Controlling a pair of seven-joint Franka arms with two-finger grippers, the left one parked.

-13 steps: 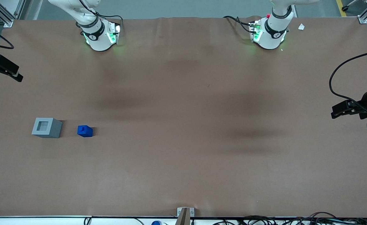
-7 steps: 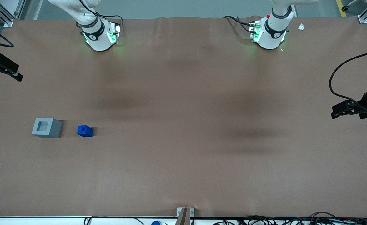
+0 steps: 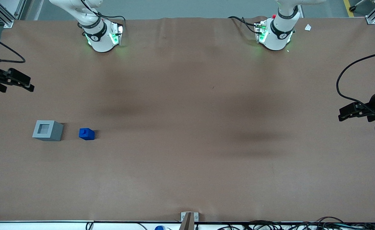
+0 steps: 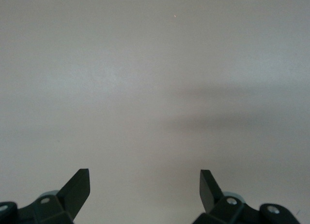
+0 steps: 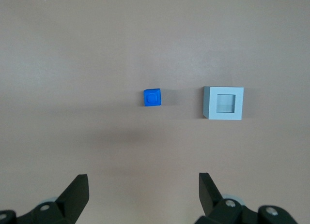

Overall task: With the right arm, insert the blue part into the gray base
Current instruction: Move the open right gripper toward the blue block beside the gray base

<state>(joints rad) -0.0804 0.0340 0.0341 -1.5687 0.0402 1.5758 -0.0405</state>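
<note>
The gripper, fingers spread and seemingly empty, is hovering well apart from the blue part and gray base; nothing is inserted yet.

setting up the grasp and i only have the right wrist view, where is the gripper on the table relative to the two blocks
observer: the gripper hangs at the working arm's end of the table, farther from the front camera than the blue part and the gray base, above neither.
operator: which block is closer to it
observer: the blue part; it sits beside the gray base, toward the parked arm's end, with a gap between them.
operator: and the arm's base
observer: the right arm's base stands at the table edge farthest from the front camera.
</note>
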